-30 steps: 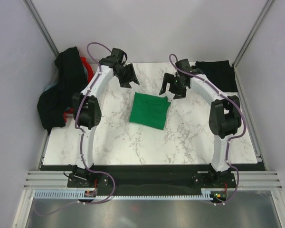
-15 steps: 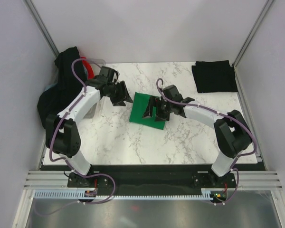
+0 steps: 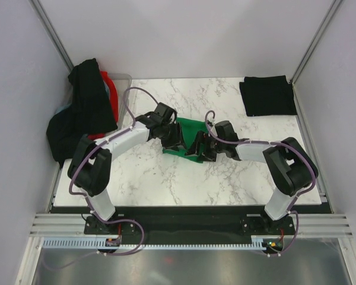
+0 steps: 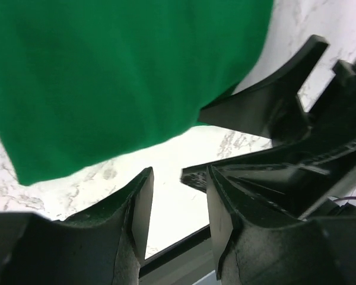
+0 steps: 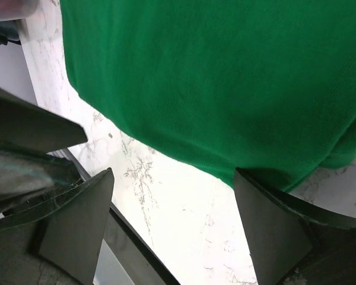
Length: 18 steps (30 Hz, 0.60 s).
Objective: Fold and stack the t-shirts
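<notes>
The folded green t-shirt [image 3: 190,126] is seen at the centre of the table [image 3: 136,178]: light, limp, easily dragged. At its 7 o'clock corner the left gripper [image 4: 178,178] is held narrowly parted, empty. At 5 o'clock the right gripper [image 5: 172,178] is spread wide, empty. The doubled near edge is best pinched.

Green t-shirt [image 3: 191,127], folded into a rectangle, flat mid-worktop [image 3: 225,178]. Black t-shirt [image 3: 267,95] folded flat at far right corner. Loose black shirts [image 3: 83,113] and red shirt [image 3: 111,95] heaped at far left edge.
</notes>
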Each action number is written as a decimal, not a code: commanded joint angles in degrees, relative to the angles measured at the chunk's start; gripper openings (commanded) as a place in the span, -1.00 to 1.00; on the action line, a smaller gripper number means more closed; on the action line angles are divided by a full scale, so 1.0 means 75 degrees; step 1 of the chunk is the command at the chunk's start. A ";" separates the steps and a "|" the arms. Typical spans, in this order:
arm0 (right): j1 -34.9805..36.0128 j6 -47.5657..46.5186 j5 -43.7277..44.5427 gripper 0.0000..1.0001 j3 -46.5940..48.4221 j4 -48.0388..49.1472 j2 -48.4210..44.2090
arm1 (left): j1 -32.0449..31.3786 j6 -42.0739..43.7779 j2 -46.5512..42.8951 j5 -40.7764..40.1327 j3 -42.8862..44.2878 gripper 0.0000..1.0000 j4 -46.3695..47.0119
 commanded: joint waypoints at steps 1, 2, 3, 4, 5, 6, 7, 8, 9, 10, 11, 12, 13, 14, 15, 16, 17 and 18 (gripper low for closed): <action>0.0053 -0.0337 0.0476 0.82 -0.0615 -0.0644 0.0209 | -0.0153 -0.0399 -0.0294 -0.0573 0.0342 -0.05 0.0028; 0.0053 -0.0302 0.0441 0.81 -0.0674 -0.0609 0.0198 | -0.0176 -0.0423 -0.0259 -0.0608 0.0307 -0.06 0.0027; 0.0053 -0.0290 0.0429 0.81 -0.0802 -0.0516 0.0186 | -0.0246 -0.0435 -0.0201 -0.0701 0.0237 -0.06 0.0039; 0.0053 -0.0267 0.0405 0.81 -0.0873 -0.0468 0.0163 | -0.0258 -0.0424 -0.0154 -0.0795 0.0202 -0.06 0.0062; 0.0042 -0.0255 0.0394 0.81 -0.0932 -0.0445 0.0139 | -0.0258 -0.0342 -0.0049 -0.1016 0.0178 -0.06 0.0062; 0.0053 -0.0243 0.0393 0.81 -0.1060 -0.0398 0.0104 | -0.0212 -0.0283 0.0173 -0.1100 0.0132 -0.06 0.0050; 0.0042 -0.0232 0.0393 0.82 -0.1119 -0.0386 0.0034 | -0.0154 -0.0236 0.0314 -0.1158 0.0120 -0.06 0.0062; 0.0053 -0.0243 0.0393 0.81 -0.1166 -0.0374 -0.0001 | -0.0095 -0.0132 0.0455 -0.1263 0.0085 -0.07 0.0120; 0.0053 -0.0243 0.0370 0.82 -0.1271 -0.0351 -0.0094 | 0.0045 -0.0061 0.0595 -0.1311 0.0026 -0.08 0.0167; 0.0053 -0.0243 0.0370 0.82 -0.1307 -0.0351 -0.0153 | 0.0104 0.0021 0.0945 -0.1358 0.0026 -0.09 0.0214; 0.0042 -0.0220 0.0370 0.82 -0.1342 -0.0362 -0.0212 | 0.0174 0.0196 0.1111 -0.1416 0.0026 -0.12 0.0296; 0.0042 -0.0231 0.0370 0.82 -0.1377 -0.0397 -0.0259 | 0.0256 0.0290 0.1298 -0.1452 0.0061 -0.13 0.0308; 0.0030 -0.0243 0.0370 0.82 -0.1378 -0.0444 -0.0340 | 0.0292 0.0373 0.1428 -0.1464 0.0072 -0.14 0.0297; 0.0042 -0.0243 0.0393 0.81 -0.1378 -0.0502 -0.0388 | 0.0327 0.0455 0.1522 -0.1475 0.0073 -0.15 0.0296; 0.0030 -0.0255 0.0417 0.82 -0.1378 -0.0619 -0.0435 | 0.0362 0.0479 0.1488 -0.1545 0.0015 -0.16 0.0273; 0.0042 -0.0255 0.0417 0.82 -0.1378 -0.0655 -0.0528 | 0.0363 0.0502 0.1441 -0.1569 -0.0009 -0.16 0.0273; 0.0042 -0.0266 0.0417 0.82 -0.1378 -0.0702 -0.0575 | 0.0363 0.0584 0.1162 -0.1627 -0.0021 -0.15 0.0238; 0.0042 -0.0255 0.0428 0.82 -0.1343 -0.0818 -0.0634 | 0.0363 0.0608 0.0997 -0.1639 -0.0010 -0.15 0.0145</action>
